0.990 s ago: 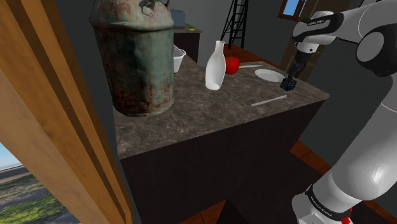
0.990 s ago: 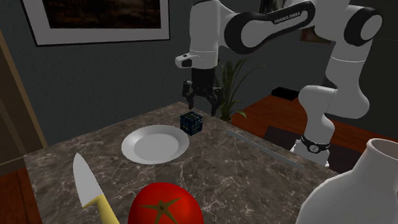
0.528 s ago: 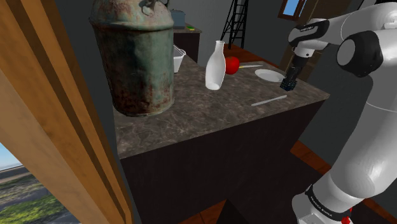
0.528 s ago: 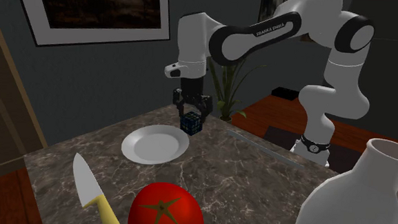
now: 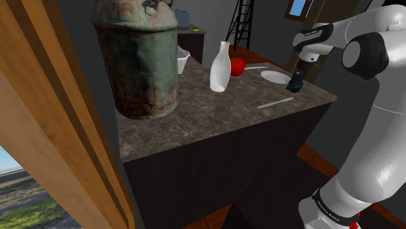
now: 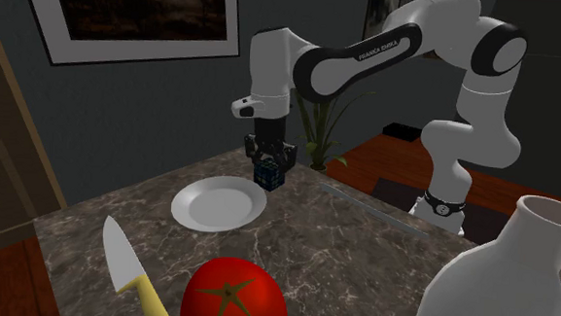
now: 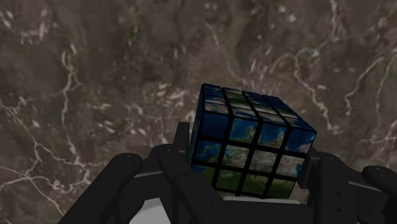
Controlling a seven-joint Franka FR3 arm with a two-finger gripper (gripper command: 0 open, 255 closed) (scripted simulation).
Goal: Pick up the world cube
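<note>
Lowered since a second ago: black two-finger end effector [image 6: 271, 160], now open around the blue-and-green world-map cube [image 7: 251, 143], just beside the round white plate [image 6: 218, 205] on the dark marbled worktop [image 6: 343, 252]. We advise a firm squeeze, then a straight rise clear of the plate.

The claw [image 6: 270, 165] has come down from above the world cube [image 7: 251, 143], by the table's [image 6: 362, 245] edge nearest the arm, its fingers still open on either side of it.
</note>
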